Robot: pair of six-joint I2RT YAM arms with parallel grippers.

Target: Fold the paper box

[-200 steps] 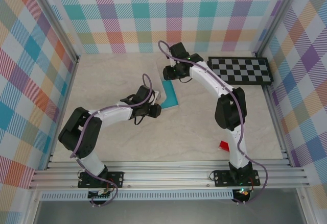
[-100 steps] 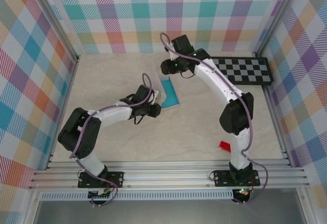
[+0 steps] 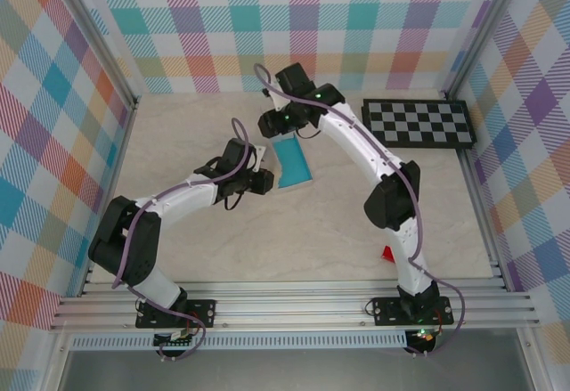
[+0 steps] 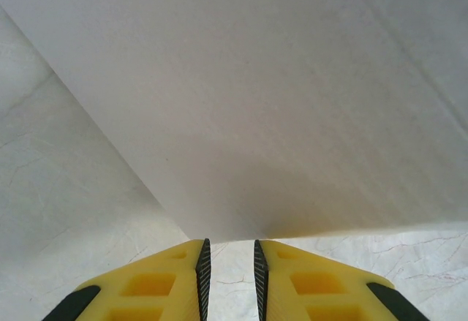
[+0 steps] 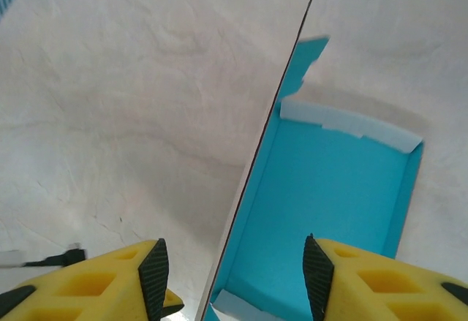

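The paper box (image 3: 292, 163) lies mid-table with its teal inside up and a white flap raised along its left side. In the right wrist view the box (image 5: 336, 182) is a shallow teal tray with a thin upright wall. My right gripper (image 5: 234, 262) is open wide, one finger on each side of that wall, touching nothing. From above, the right gripper (image 3: 272, 128) hangs over the box's far left corner. My left gripper (image 3: 260, 175) is at the box's left side. The box's white face (image 4: 256, 102) stands just ahead of the left gripper (image 4: 229, 251), whose jaws are a narrow gap apart with bare table between them.
A black-and-white checkerboard (image 3: 419, 124) lies at the back right. A small red block (image 3: 389, 252) sits beside the right arm near the front. Plaid walls enclose the table on three sides, and aluminium rails (image 3: 294, 306) run along the near edge.
My right arm swung left, from the box's far right to its far left corner, and its jaws widened. My left arm shifted slightly left and away.
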